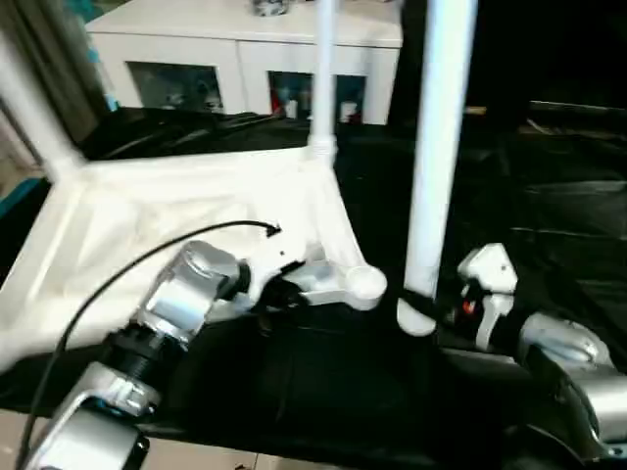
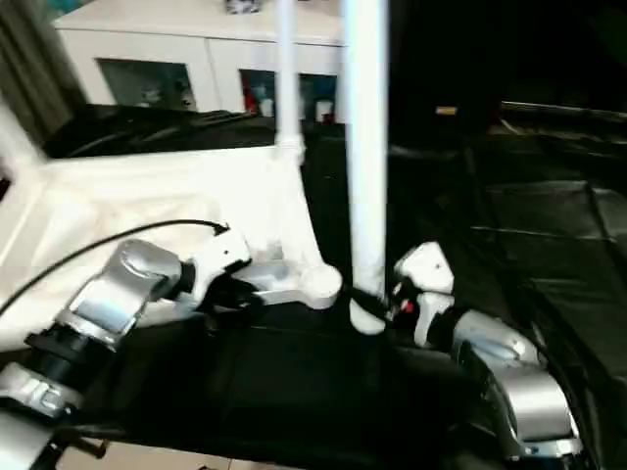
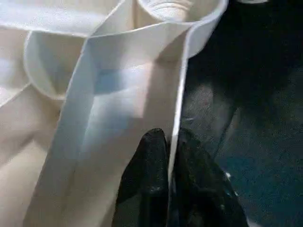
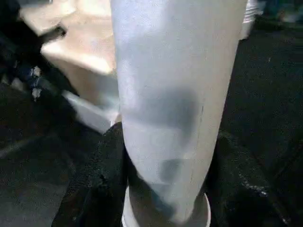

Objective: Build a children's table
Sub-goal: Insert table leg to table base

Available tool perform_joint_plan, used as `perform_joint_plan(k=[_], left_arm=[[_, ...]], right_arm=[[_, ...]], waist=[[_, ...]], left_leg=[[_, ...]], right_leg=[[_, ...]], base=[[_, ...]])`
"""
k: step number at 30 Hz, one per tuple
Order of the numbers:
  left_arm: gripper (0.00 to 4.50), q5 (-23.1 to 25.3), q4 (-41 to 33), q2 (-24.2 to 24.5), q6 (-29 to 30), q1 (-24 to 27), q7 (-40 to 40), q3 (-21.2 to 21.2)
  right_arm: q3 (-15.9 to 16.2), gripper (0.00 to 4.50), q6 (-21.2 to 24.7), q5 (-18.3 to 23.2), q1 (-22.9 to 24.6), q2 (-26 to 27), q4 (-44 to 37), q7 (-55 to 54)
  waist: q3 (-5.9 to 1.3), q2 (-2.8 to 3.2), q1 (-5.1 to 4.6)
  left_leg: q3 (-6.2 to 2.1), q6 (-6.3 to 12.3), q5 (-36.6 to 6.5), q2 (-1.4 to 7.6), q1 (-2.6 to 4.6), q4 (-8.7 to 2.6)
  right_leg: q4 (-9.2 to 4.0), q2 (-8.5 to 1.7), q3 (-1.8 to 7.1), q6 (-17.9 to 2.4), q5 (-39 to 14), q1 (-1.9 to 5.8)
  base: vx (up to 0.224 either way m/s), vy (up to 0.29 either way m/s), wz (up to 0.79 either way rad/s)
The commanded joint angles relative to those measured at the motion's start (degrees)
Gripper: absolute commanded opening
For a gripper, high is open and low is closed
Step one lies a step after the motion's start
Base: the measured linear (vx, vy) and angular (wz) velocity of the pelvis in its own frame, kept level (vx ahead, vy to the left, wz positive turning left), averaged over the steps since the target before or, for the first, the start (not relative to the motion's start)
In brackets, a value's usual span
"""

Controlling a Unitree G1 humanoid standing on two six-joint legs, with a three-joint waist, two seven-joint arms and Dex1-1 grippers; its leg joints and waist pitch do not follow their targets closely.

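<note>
Black mat (image 1: 323,382) covers the floor, white cabinet (image 1: 245,49) at the back. Table top (image 1: 147,225) lies upside down on the mat. Left gripper (image 3: 171,156) pinches its edge wall by the empty corner socket (image 1: 364,282). Right gripper (image 4: 165,189) clamps an upright leg (image 1: 441,147) just beside that corner.

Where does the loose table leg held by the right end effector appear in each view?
Left eye: held leg upright, right of centre.
Right eye: same leg upright, near centre.
Left wrist: just its lower end, at the top edge.
Right wrist: leg close up, between the black fingers.
Shared landmark: the table top's near round corner socket, beside the leg's lower end.
</note>
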Motion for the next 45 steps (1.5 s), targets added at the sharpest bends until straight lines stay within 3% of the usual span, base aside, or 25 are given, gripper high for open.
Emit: perform_joint_plan(k=[1,3,6,9,13,14,15,16,18,19,26,29,40,41,42,43,45], left_arm=[[0.13,-1.60,-1.80,-1.12,3.04,1.35,1.24,0.35],[0.06,-1.97,-3.14,-1.68,4.99,1.59,1.81,0.56],[0.06,-2.63,-4.08,-2.10,1.30,2.57,2.17,0.78],[0.06,-2.53,-3.86,-1.37,-4.49,3.34,2.36,0.16],[0.06,-2.79,-3.94,-0.84,-9.43,3.83,2.14,-0.03],[0.06,-3.70,-3.53,-1.20,-13.20,4.30,2.43,0.53],[0.06,-3.74,-3.48,-1.24,-13.34,4.32,2.52,0.59],[0.06,-3.93,-3.22,-1.28,-13.80,4.39,2.42,0.63],[0.00,-4.23,-2.49,-1.25,-15.49,4.52,2.15,0.66],[0.00,-4.38,-2.12,-1.28,-16.42,4.54,1.98,0.70],[0.00,-6.42,-0.15,-1.54,-17.02,5.20,0.04,1.08],[0.00,-7.44,0.62,-2.17,-17.39,5.24,-0.15,1.86],[0.00,-7.32,1.95,-2.26,-19.54,4.83,0.41,2.25],[0.29,-7.03,2.13,-2.18,-19.66,4.75,0.55,2.06],[0.47,-6.50,2.27,-1.91,-18.64,4.52,0.35,1.49],[0.58,-6.50,2.27,-1.91,-18.64,4.52,0.35,1.49],[0.58,-5.62,2.61,-1.55,-18.09,4.15,-0.34,0.52]], right_arm=[[-3.29,1.88,2.57,3.12,-1.94,1.34,0.41,-1.92],[-4.53,1.88,4.14,4.96,-2.83,2.02,0.42,-2.53],[-4.40,1.88,4.91,5.34,-3.62,2.05,0.39,-2.28],[-3.61,1.88,4.46,4.67,-3.94,1.87,0.85,-1.95],[-3.79,1.88,3.77,5.10,-4.79,2.57,0.96,-2.00],[-3.69,1.88,3.40,6.13,-6.41,3.60,1.20,-1.60],[-3.64,1.88,3.40,6.18,-6.52,3.65,1.22,-1.55],[-3.47,1.88,3.67,6.74,-7.12,3.95,1.35,-1.06],[-3.17,1.88,3.90,7.37,-8.05,4.38,1.69,-0.39],[-3.07,1.88,3.92,7.52,-8.45,4.53,1.92,-0.16],[-1.17,1.88,2.67,6.22,-12.54,5.45,5.75,1.76],[0.29,1.88,0.50,3.84,-13.56,5.48,9.59,1.88],[1.91,1.88,-1.01,1.88,-13.85,4.56,11.84,2.73],[1.93,1.88,-1.17,1.77,-13.77,4.57,11.90,2.77],[1.98,1.88,-1.42,1.69,-13.65,4.61,11.99,2.83],[1.98,1.88,-1.42,1.69,-13.65,4.61,11.99,2.83],[2.00,1.88,-1.50,1.68,-13.54,4.65,11.96,2.79]], waist=[[-3.33,-0.40,0.53],[-3.47,-0.38,0.97],[-3.45,-0.63,1.12],[-3.40,-1.10,1.20],[-3.29,-1.08,1.22],[-3.27,-1.20,1.05],[-3.25,-1.17,1.04],[-3.24,-1.54,0.90],[-3.22,-1.25,1.00],[-3.25,-1.53,1.10],[-3.40,-1.58,1.81],[-3.37,-1.66,1.82],[-3.42,-1.83,2.16],[-3.39,-1.87,2.13],[-3.36,-1.47,2.14],[-3.39,-1.60,2.12],[-3.46,-1.36,2.20]], left_leg=[[-2.44,4.75,-5.34,5.39,-0.28,-4.87],[-2.37,5.18,-3.54,5.45,-0.11,-4.77],[-2.24,5.76,-3.03,5.32,-0.34,-4.71],[-2.19,5.88,-3.47,5.27,-0.37,-4.78],[-2.28,5.39,-3.62,5.33,-0.32,-4.92],[-2.26,5.18,-3.98,5.32,-0.36,-4.95],[-2.24,5.08,-4.16,5.31,-0.32,-4.95],[-2.16,5.04,-4.30,5.25,-0.38,-4.94],[-2.17,4.83,-4.49,5.26,-0.21,-4.93],[-2.09,4.90,-4.12,5.33,-0.10,-4.89],[-1.88,5.20,-1.54,5.31,-0.03,-4.78],[-1.81,4.96,-1.66,5.25,-0.05,-4.78],[-1.78,5.61,-1.12,5.25,-0.11,-4.71],[-1.76,5.42,-1.57,5.25,-0.09,-4.74],[-1.78,5.18,-1.95,5.26,-0.03,-4.75],[-1.80,4.93,-2.19,5.28,-0.03,-4.78],[-1.82,4.60,-2.19,5.39,0.16,-4.82]], right_leg=[[-4.31,-5.91,3.16,-14.97,-14.10,3.08],[-4.03,-5.94,3.16,-16.01,-11.02,3.06],[-3.82,-5.96,3.14,-16.32,-8.70,3.24],[-4.12,-6.04,3.11,-15.26,-10.86,3.29],[-4.14,-6.02,3.06,-14.40,-12.49,3.10],[-4.16,-6.05,3.07,-14.23,-13.01,3.12],[-4.22,-6.06,3.08,-14.20,-13.34,3.07],[-4.23,-6.02,3.07,-14.03,-13.69,3.09],[-4.34,-6.13,3.14,-13.65,-15.07,2.98],[-4.25,-6.10,3.19,-13.58,-14.78,2.88],[-3.61,-6.12,3.15,-14.25,-11.45,2.85],[-3.66,-6.13,3.10,-14.48,-11.92,2.77],[-3.63,-6.14,3.10,-13.95,-11.92,2.89],[-3.72,-6.12,3.12,-13.76,-12.56,2.88],[-3.80,-6.07,3.13,-13.68,-12.97,2.78],[-3.77,-6.11,3.13,-13.69,-13.11,2.87],[-3.67,-6.03,3.11,-14.03,-12.26,2.70]], base=[[0.000,0.000,0.00],[0.000,0.000,0.00],[0.000,0.000,0.00],[0.000,0.000,0.00],[0.000,0.000,0.00],[0.000,0.000,0.00],[0.000,0.000,0.00],[0.000,0.000,0.00],[0.000,0.000,0.00],[0.000,0.000,0.00],[0.000,0.000,0.00],[0.000,0.000,0.00],[0.000,0.000,0.00],[0.000,0.000,0.00],[0.000,0.000,0.00],[0.000,0.000,0.00],[0.000,0.000,0.00]])
